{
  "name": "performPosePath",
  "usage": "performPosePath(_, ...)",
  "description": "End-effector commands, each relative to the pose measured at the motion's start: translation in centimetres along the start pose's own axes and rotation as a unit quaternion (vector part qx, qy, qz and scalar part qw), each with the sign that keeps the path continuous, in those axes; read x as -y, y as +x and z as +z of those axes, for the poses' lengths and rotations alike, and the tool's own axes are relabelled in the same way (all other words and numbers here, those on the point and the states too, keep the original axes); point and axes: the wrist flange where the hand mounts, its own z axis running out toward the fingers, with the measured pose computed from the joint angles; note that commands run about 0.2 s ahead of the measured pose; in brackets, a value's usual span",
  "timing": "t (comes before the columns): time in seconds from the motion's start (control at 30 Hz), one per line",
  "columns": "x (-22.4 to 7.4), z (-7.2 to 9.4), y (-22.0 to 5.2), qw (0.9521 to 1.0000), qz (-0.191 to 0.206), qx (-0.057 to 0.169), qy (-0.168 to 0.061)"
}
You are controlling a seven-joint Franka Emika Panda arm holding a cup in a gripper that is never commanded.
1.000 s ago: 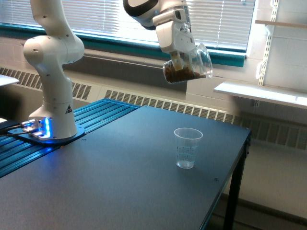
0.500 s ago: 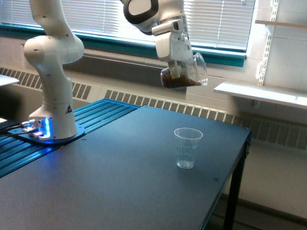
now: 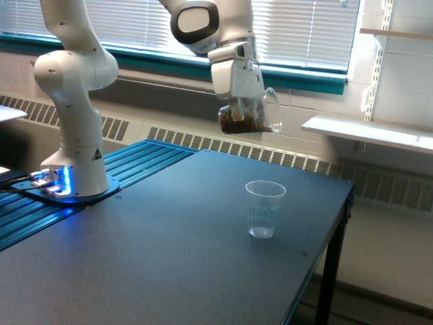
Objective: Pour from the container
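High above the table, my gripper point(image 3: 242, 108) is shut on the container point(image 3: 249, 115), a clear smooth cup with a flared rim. The cup is tipped with its mouth toward the exterior view's right, and brown material lies in its lower part. It hangs up and a little to the left of a narrower clear cup with printed marks point(image 3: 264, 208), which stands upright on the dark table point(image 3: 162, 257). That lower cup looks empty.
The arm's white base point(image 3: 73, 156) stands at the exterior view's left on blue rails point(image 3: 135, 162). A radiator grille and windowsill run behind the table. A white shelf point(image 3: 369, 132) juts out at the right. The table's right edge drops off near the standing cup.
The gripper and the container have moved to the exterior view's left and slightly down. The cup has turned closer to level, and the brown material has settled toward its bottom.
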Motion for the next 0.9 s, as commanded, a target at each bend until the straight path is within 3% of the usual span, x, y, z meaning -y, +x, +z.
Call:
performPosePath(0.03, -0.1, 0.8, -1.8, 0.9999, 0.002, 0.010, -0.007)
performPosePath(0.3, -0.4, 2.4, -2.9, 0.9995, -0.005, 0.029, -0.012)
performPosePath(0.9, -0.3, 5.5, -5.2, 0.9967, -0.008, 0.062, -0.053)
